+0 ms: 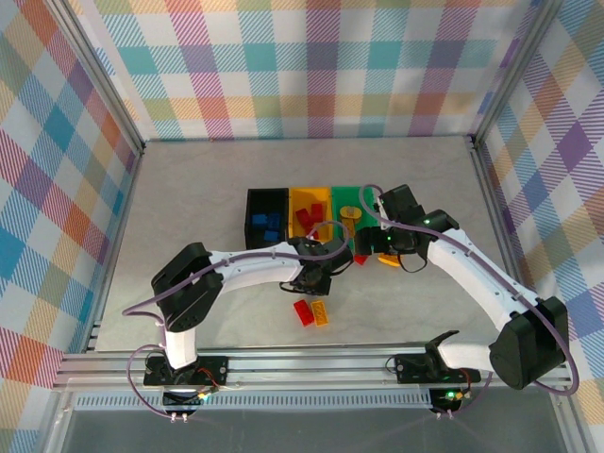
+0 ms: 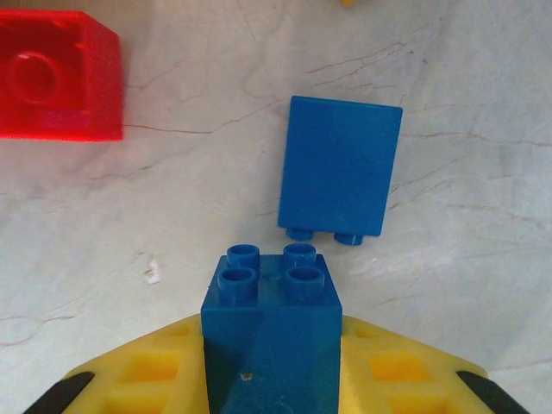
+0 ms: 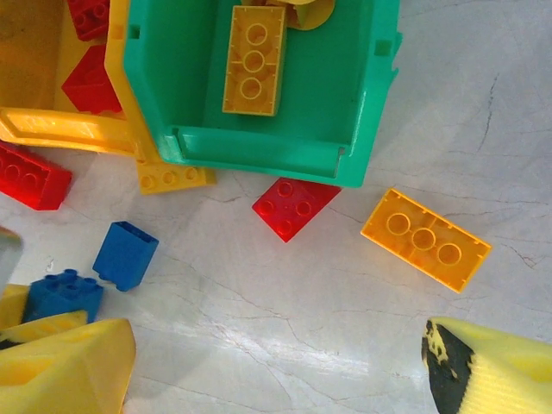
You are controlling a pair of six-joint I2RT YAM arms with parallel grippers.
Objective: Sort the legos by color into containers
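The black bin stands two places left of the green bin and holds blue bricks. The orange bin between them holds red bricks, and a yellow brick lies inside the green bin itself. So the rule looks set: blue to black, red to orange, yellow to green.

The left tool sits low over the worktop, on the near-left side of the green bin. Its yellow pads are pressed against both flanks of a blue brick, whose studs point away from the wrist. A second blue brick lies tipped on its side just beyond, apart from it. I cannot tell whether the pinched brick is off the worktop.

A small red brick lies close against the green bin's near wall, with a long orange brick to its right. The right tool hovers near these, spread wide and holding nothing.

The step in hand looks like the pick of a blue brick. The next move calls for lifting it clear of its tipped neighbour and carrying it left of the green bin, past the orange bin. It is then let go above the black bin. The right tool seems best placed for the long orange brick, which lies flat with free sides.
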